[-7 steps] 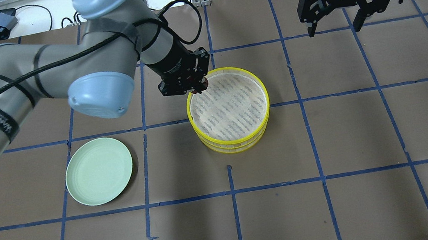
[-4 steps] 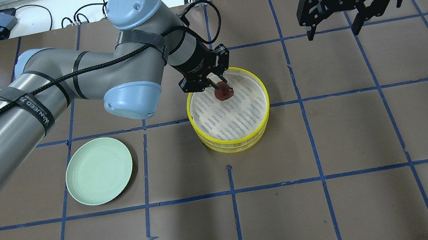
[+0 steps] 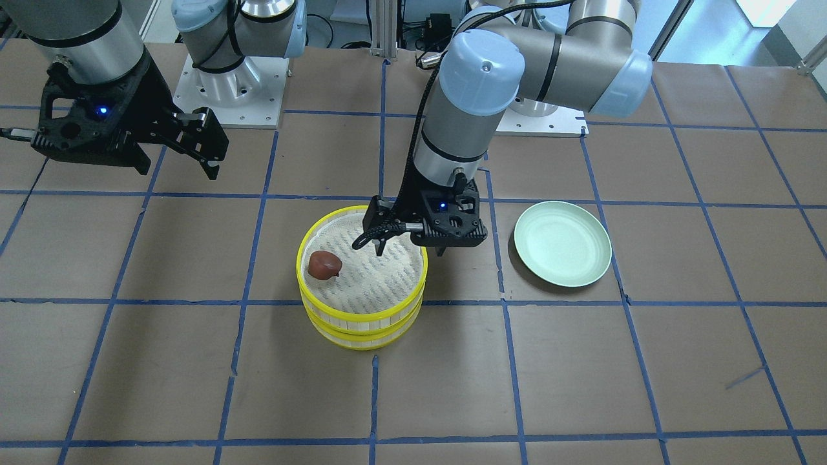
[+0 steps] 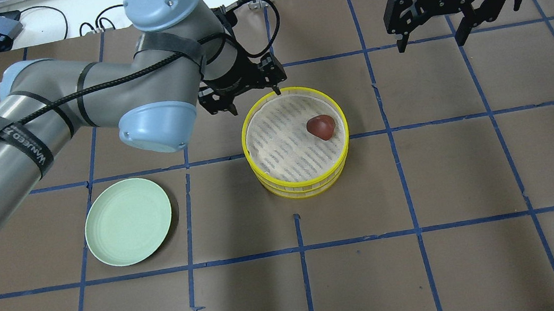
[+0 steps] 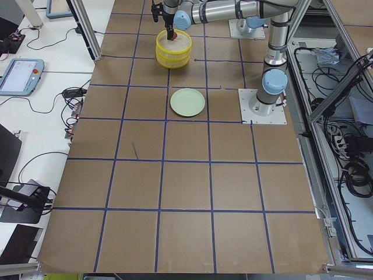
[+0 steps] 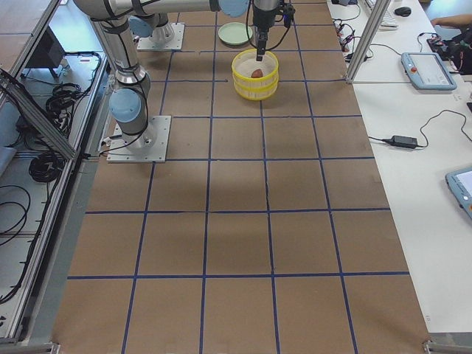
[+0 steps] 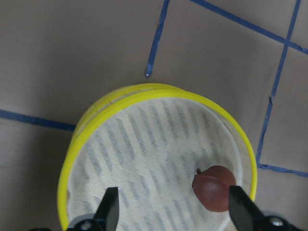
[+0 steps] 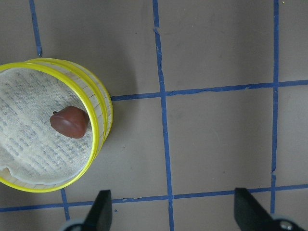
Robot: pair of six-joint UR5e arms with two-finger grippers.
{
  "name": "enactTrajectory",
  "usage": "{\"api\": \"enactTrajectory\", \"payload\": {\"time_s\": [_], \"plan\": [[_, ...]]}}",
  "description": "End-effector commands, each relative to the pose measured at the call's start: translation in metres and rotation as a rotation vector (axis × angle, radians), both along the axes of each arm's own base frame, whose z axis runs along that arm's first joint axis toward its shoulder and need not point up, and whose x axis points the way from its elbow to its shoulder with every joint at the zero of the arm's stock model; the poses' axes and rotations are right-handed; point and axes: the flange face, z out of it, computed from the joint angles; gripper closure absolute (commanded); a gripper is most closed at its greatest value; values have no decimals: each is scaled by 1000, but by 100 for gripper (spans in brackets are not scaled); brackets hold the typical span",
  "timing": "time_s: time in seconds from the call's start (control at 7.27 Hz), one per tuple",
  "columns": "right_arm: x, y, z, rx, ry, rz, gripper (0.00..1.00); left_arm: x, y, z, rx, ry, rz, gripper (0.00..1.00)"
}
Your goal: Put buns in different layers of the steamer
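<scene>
1. Since the frame shortly before, the reddish-brown bun has left the left fingers. It now lies on the whitish liner of the top steamer tier, close to the rim on the robot's right side.
2. Those left fingers have moved only a little. We see them hang above the tier's rim on the robot's left side, spread wide with nothing between them.
3. We see the top tier stacked on the lower tier, the two yellow rims slightly out of line.
4. We see the right fingers spread wide and holding nothing. They are raised above the bench, well apart from the steamer on the robot's right.
5. We see a pale green plate on the bench on the robot's left, apart from the steamer.
</scene>
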Motion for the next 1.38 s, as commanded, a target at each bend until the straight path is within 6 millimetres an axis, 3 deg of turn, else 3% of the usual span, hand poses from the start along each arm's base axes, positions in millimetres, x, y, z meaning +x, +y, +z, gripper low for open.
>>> {"api": "enactTrajectory", "payload": {"time_s": [0.0, 0.14, 0.28, 0.41, 0.55, 0.83, 1.24], "plan": [[2, 0, 0, -5, -2, 1, 10, 112, 13, 48, 106, -71, -92, 0], [4, 2, -3, 0, -3, -11, 10, 152, 34, 85, 210, -74, -88, 0], [3, 4, 0, -17, 8, -14, 9, 167, 56, 127, 236, -144, -76, 0], [3, 4, -1, -15, 6, -17, 9, 167, 77, 144, 229, -167, -76, 0], [4, 3, -1, -22, 3, -14, 0, 166, 86, 137, 248, -165, -87, 0], [2, 0, 2, -51, 5, -6, 0, 162, 100, 136, 245, -155, -91, 0], [1, 0, 1, -49, 2, -8, 0, 163, 103, 134, 256, -162, -104, 0]]}}
